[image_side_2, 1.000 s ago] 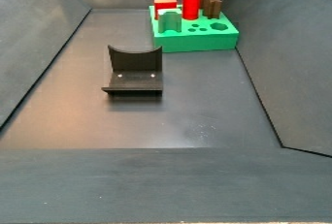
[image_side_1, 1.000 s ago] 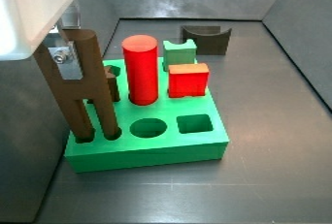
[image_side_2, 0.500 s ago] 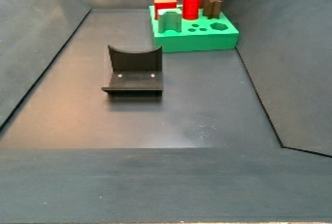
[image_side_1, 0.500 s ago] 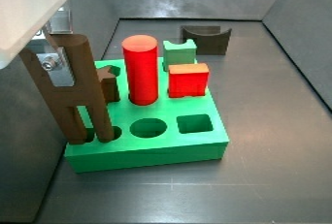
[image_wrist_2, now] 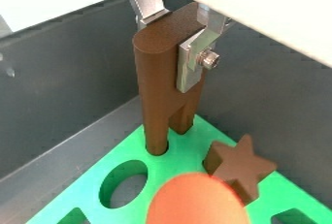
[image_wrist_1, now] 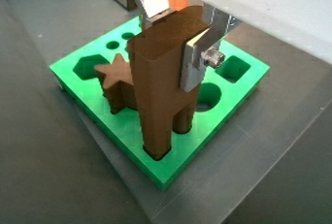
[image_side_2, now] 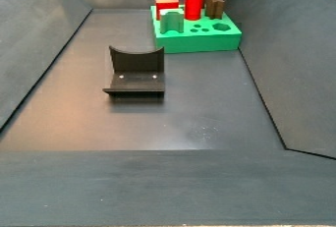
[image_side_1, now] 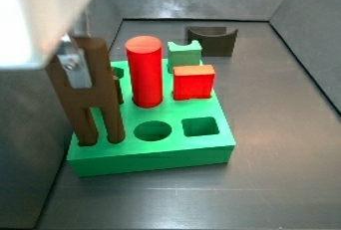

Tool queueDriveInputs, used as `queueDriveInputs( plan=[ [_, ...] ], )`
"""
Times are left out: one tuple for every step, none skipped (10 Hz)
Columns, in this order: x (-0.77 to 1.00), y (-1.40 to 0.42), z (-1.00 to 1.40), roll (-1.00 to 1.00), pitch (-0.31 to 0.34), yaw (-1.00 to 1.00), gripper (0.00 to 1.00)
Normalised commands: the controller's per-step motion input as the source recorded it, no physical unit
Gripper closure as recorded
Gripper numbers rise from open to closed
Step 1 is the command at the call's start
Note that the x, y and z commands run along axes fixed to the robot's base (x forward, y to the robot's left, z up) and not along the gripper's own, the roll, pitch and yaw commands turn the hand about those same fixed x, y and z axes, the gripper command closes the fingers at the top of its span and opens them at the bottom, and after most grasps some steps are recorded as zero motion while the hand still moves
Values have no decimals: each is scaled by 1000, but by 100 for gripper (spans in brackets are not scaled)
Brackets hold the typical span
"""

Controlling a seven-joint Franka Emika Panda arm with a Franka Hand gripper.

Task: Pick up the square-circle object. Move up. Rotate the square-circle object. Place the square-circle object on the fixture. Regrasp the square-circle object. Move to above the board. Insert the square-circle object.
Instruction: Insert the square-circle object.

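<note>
Wrist views close above the claw (image_wrist_1: 180,29) and board (image_wrist_1: 78,61); side views oppositely placed.

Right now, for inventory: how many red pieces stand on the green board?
2: the red cylinder mid-board, the red block beside it. None seems hidden. The pincer holds the square-circle object at a board corner.

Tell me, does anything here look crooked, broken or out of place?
Nothing stands out. The pincer holds the square-circle object upright, its foot in a corner hole of the board. The fixture sits bare on the floor, apart.
</note>
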Motion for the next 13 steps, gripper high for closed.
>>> queueDriveInputs(
  plan=[
    [14, 0, -291, 0, -89, -14, 100],
    [0, -34, -343, 0, -114, -17, 100],
    [0, -146, -417, 40, -146, -9, 100],
    [0, -149, -449, 59, -147, -6, 100],
    [0, -129, -474, 60, -141, 0, 100],
    [0, -94, -511, 57, -134, 0, 100],
    [0, -126, -554, 86, -140, 0, 100],
    [0, -163, -600, 131, -107, 0, 100],
    [0, -303, -686, 229, -111, 26, 100],
    [-46, -380, -720, 261, -154, 94, 100],
    [-43, -383, -683, 256, -183, 74, 100],
    [0, -314, -703, 231, -174, 51, 100],
    [0, -257, -657, 200, -67, 11, 100]
  ],
)
